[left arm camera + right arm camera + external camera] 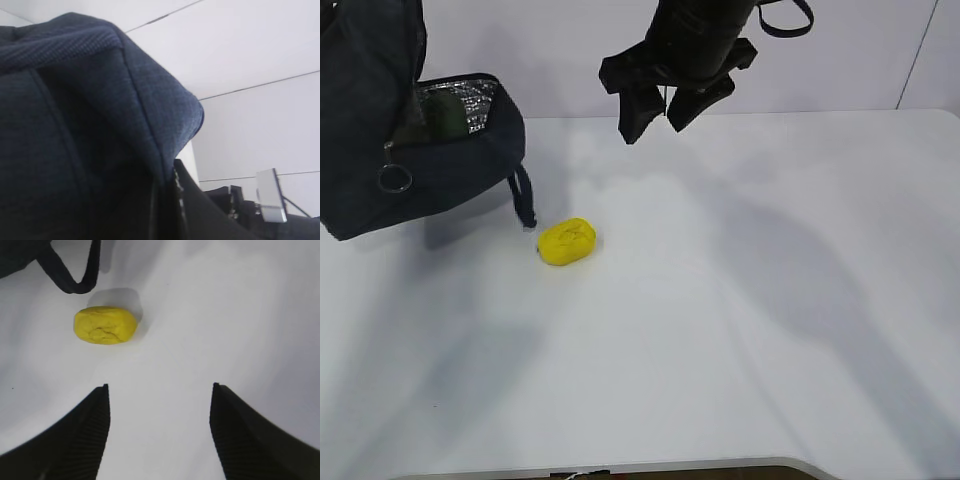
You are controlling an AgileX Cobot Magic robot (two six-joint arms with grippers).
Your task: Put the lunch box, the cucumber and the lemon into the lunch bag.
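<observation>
Exterior view shows the lemon (566, 241) alone on the white table (740, 320), just beside a handle of the lunch bag (430, 160). Something dark green, likely the cucumber (445, 112), sits inside against the silvery lining; the lunch box is not visible. The right gripper (655, 118) hangs wide open and empty above. The left gripper is hidden, closed, seemingly on bag fabric. Only the lemon seems left.

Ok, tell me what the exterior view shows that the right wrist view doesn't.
Only the exterior view shows the lunch bag's open mouth with silvery lining, something dark green inside, the zipper ring pull and the whole right gripper hanging above the table. Only the right wrist view shows the ribbed inner faces of its open fingers. Both show the lemon beside a bag handle.
</observation>
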